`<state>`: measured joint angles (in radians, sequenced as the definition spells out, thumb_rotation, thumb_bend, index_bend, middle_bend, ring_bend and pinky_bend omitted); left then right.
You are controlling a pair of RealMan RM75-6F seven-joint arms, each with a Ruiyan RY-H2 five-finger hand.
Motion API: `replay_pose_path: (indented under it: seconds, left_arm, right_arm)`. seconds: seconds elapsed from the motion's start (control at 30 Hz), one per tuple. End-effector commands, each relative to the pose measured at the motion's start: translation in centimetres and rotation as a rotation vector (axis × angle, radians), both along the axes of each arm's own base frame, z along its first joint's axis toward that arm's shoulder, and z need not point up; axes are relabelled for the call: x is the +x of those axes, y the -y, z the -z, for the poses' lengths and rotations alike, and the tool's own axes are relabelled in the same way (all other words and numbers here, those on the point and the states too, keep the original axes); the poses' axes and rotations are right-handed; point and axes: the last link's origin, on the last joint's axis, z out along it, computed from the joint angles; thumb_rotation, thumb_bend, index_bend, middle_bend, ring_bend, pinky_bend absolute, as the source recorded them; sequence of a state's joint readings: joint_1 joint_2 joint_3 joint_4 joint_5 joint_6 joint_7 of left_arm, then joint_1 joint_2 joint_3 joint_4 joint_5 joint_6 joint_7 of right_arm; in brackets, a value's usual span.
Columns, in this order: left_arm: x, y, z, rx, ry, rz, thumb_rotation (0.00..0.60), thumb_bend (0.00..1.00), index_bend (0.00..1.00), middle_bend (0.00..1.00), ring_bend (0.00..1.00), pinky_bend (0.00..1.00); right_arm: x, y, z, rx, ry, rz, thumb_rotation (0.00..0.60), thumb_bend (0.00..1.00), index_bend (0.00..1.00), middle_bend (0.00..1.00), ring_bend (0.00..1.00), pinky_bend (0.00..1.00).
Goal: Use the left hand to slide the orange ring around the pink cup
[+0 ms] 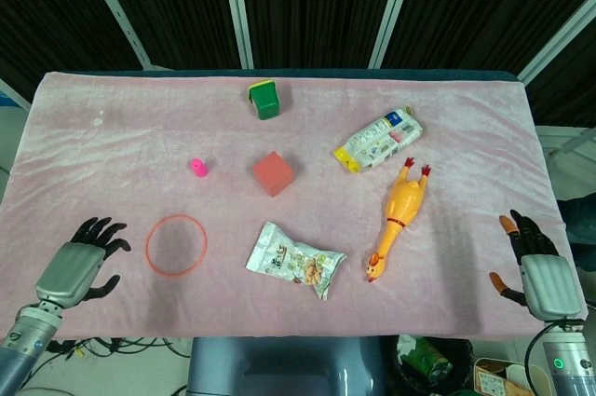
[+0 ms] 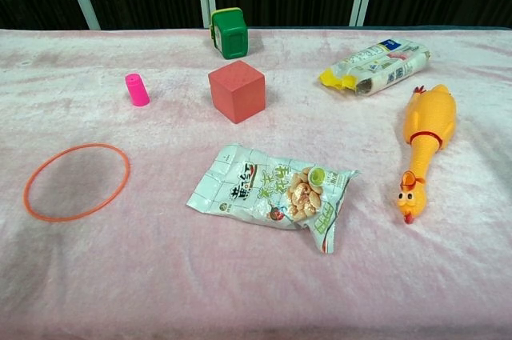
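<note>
The orange ring [image 1: 176, 245] [image 2: 77, 181] lies flat on the pink cloth, left of middle. The small pink cup [image 1: 198, 168] [image 2: 137, 90] stands upright behind it and slightly to its right, well apart from the ring. My left hand [image 1: 76, 263] hovers at the front left corner with fingers spread, holding nothing, a short way left of the ring. Over at the front right edge, my right hand [image 1: 533, 264] is also spread and holds nothing. The chest view shows neither hand.
A red cube [image 1: 274, 173], a green box [image 1: 264, 99], a snack bag [image 1: 296, 259], a white and yellow packet [image 1: 378, 141] and a rubber chicken [image 1: 398, 215] lie across the middle and right. The cloth's front edge [image 1: 279, 333] runs just below the hands.
</note>
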<state>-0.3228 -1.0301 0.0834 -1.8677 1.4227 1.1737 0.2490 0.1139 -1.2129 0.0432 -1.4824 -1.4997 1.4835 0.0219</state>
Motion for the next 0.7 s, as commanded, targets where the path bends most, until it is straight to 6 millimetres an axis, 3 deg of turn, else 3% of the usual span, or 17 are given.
replay_pose_path:
  seconds: [0.03, 0.3, 0.7]
  left_arm:
    - [-0.4, -0.2, 1.6, -0.028, -0.022, 0.014, 0.6, 0.34, 0.37, 0.13, 0.0, 0.0]
    - [-0.8, -1.7, 5.1, -0.099, -0.044, -0.016, 0.6, 0.34, 0.41, 0.14, 0.0, 0.0]
    - [-0.9, -3.3, 7.8, -0.098, -0.074, -0.009, 0.6, 0.34, 0.44, 0.15, 0.0, 0.0]
  right_arm:
    - [-0.1, 0.0, -0.1, -0.009, 0.008, 0.003, 0.6, 0.17, 0.0, 0.0, 0.0, 0.18]
    - [-0.3, 0.0, -0.2, -0.015, 0.011, 0.011, 0.6, 0.17, 0.0, 0.0, 0.0, 0.18]
    - [-0.8, 0.3, 0.0, -0.006, 0.006, 0.035, 0.6, 0.17, 0.0, 0.0, 0.0, 0.18]
